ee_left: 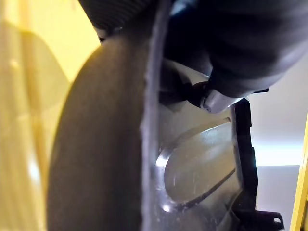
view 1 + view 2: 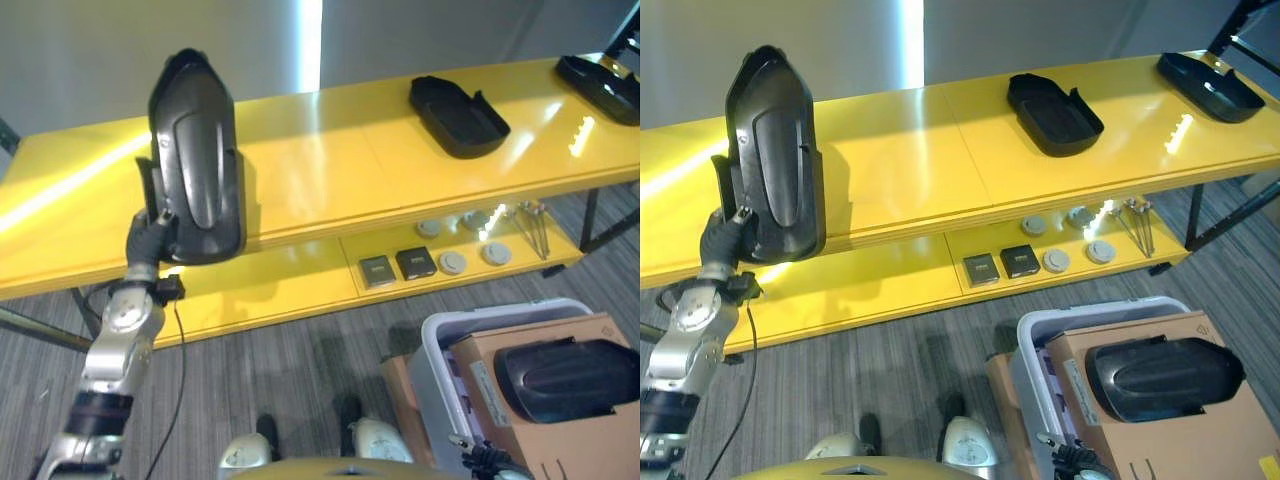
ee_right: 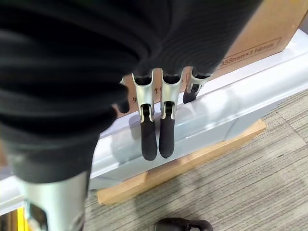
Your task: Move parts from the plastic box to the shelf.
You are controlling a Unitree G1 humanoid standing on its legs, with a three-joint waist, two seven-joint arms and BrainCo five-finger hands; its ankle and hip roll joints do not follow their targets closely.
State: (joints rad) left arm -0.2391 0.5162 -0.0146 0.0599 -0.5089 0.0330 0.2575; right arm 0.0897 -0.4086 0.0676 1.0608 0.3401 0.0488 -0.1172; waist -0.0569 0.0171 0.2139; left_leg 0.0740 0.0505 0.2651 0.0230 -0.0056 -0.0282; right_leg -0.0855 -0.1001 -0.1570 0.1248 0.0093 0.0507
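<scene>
- Lying on shelf (image 2: 330, 170): two black trays (image 2: 457, 115).
- Gripping upright black part (image 2: 195, 160) in left robot hand (image 2: 148, 235), above shelf.
- Hanging relaxed beside plastic box (image 3: 231, 106): right robot hand (image 3: 156, 130).

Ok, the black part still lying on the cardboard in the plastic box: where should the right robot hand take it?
Probably by the long edge of the black part, from above. It lies flat, domed side up, on the cardboard, so the hump offers little to pinch; the rim does.

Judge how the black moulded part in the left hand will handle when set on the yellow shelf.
The black part looks like a rigid thin shell, so probably stiff and light. Its glossy surface may slip in the left hand. Held upright over the yellow shelf, it would likely tip unless laid flat.
</scene>
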